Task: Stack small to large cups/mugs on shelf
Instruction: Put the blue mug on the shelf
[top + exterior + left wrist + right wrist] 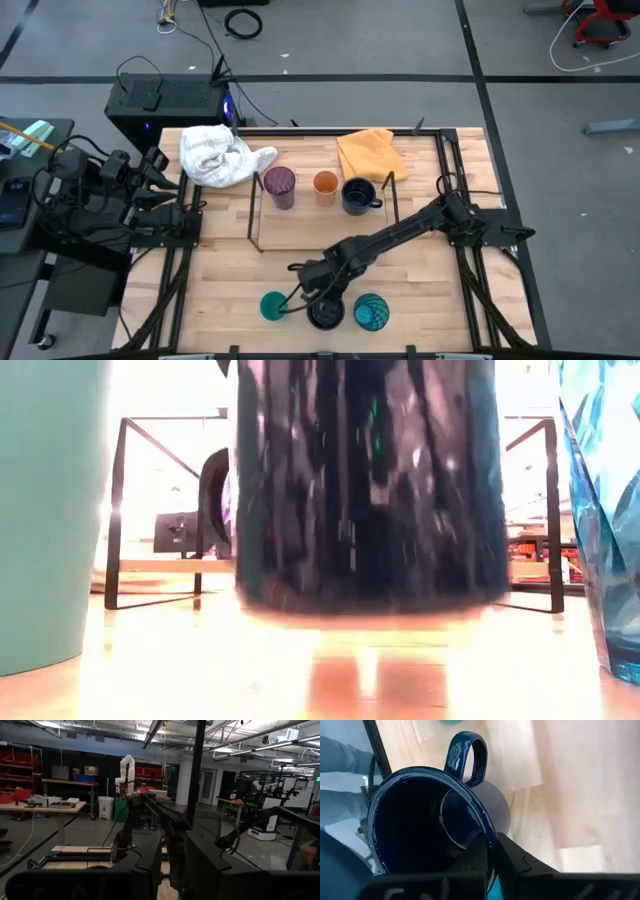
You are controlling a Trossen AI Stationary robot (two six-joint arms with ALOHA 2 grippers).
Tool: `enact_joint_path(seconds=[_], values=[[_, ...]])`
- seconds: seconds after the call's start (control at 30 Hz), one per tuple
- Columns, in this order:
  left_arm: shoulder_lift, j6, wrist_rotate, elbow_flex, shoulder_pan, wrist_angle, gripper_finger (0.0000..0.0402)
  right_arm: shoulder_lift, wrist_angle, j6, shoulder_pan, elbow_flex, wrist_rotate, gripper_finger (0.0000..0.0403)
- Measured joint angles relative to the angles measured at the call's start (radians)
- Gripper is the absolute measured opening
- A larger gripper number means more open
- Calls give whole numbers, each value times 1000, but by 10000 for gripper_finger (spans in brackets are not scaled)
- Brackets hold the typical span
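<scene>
A dark navy mug is at the table's near edge between a small teal cup and a patterned teal-blue cup. My right gripper is shut on its rim. In the low view the mug has its base a little above the wood. A purple tumbler, an orange cup and a second navy mug stand in a row on the black wire shelf. My left gripper waits folded back at the table's left edge. My right gripper pinches the mug's rim about a quarter turn round from the handle. One finger is inside the mug and one finger is outside. The fingers come steeply from above. The mug hangs below them, mouth up, clear of the table.
A white cloth and an orange cloth lie at the table's far edge behind the shelf. The two teal cups stand close on either side of the lifted mug. Bare wood lies between the shelf and the near cups.
</scene>
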Motion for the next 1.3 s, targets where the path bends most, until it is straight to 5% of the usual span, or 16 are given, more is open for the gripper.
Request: enact_joint_path(seconds=[0.57, 1.3], values=[[0, 6, 0, 0, 0, -5, 94, -187, -339, -78, -123, 3, 154, 18], [0, -18, 26, 0, 0, -7, 94, -202, -346, -100, -252, -58, 185, 18]])
